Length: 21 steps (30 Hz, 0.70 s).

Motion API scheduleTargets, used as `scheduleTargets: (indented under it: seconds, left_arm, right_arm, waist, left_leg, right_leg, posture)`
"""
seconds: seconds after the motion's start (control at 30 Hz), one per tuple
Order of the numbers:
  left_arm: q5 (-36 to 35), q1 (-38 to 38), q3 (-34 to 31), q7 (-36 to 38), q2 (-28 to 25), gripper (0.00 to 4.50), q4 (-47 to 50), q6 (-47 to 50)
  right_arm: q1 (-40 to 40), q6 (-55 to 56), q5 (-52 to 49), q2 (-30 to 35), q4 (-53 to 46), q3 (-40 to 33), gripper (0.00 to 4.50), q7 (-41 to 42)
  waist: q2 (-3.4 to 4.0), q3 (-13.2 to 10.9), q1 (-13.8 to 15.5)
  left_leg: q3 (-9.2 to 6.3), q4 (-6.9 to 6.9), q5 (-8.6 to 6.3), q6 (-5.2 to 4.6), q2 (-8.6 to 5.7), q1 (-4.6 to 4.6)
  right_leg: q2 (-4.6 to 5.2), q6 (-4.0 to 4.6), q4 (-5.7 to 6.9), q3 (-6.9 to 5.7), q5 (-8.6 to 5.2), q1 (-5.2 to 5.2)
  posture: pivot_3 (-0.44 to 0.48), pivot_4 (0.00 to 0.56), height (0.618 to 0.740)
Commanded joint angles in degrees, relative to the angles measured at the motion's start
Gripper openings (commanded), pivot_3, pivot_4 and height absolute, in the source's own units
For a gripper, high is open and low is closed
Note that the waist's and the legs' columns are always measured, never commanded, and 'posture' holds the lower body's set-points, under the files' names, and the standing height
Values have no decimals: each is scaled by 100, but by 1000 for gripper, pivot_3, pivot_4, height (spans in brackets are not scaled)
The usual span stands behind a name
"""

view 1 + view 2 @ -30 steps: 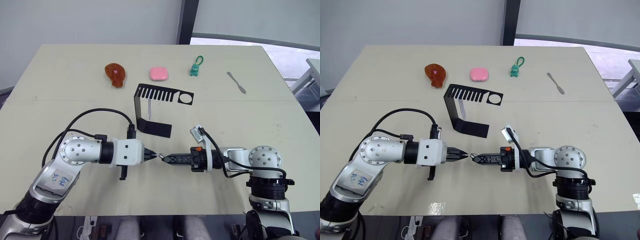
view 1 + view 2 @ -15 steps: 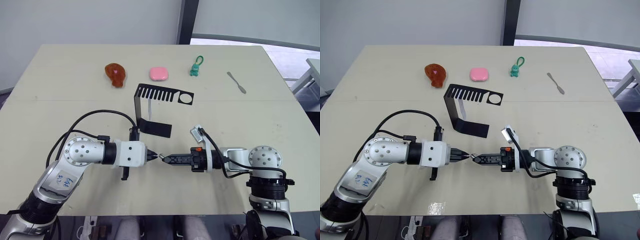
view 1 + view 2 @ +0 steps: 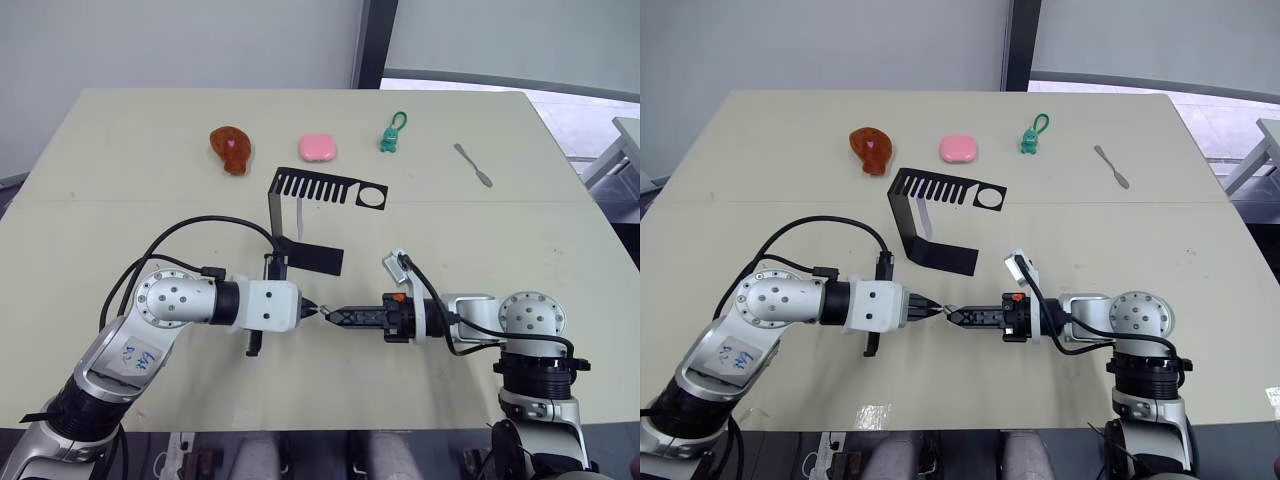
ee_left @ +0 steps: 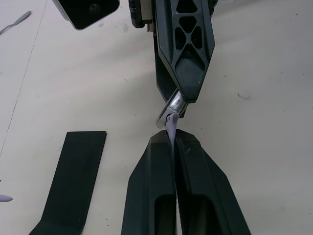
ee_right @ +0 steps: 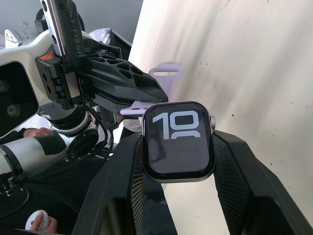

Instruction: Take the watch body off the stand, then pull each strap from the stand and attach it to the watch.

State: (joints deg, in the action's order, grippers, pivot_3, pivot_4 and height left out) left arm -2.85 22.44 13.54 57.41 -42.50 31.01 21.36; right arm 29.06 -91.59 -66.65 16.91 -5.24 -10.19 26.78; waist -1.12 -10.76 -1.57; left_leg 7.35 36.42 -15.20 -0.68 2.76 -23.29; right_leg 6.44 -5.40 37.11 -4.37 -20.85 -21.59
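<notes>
Lavender strap (image 4: 171, 128) touching watch body (image 5: 178, 141) edge

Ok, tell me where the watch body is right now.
The watch body is clamped in the right gripper, near the table's front middle, just in front of the stand. The left gripper presses a strap end against its edge.

Brown drumstick toy (image 3: 229, 148), pink soap-like obj (image 3: 318, 148), green keychain (image 3: 391, 134), grey spatula (image 3: 472, 165) on beige table (image 3: 120, 200).
</notes>
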Motion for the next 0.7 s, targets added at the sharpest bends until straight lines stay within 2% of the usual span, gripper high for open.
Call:
scheduleTargets:
  seconds: [0.03, 0.7]
  left_arm:
    - [-123, 189, 266, -33, 266, 0, 327, -74]
    - [170, 304, 451, -115, 445, 0, 276, 257]
  right_arm:
    - [128, -81, -278, -315, -235, 188, 1510, 91]
    - [150, -89, -242, -311, -231, 239, 1510, 146]
  waist:
    - [0, 0, 0]
    - [0, 0, 1]
  left_leg:
    - [0, 0, 0, 0, 0, 0]
    - [0, 3, 2, 0, 0, 0]
  right_leg:
    - [0, 0, 0, 0, 0, 0]
    - [-1, 0, 4, 1, 0, 0]
  posture:
    - [0, 150, 740]
    - [0, 150, 740]
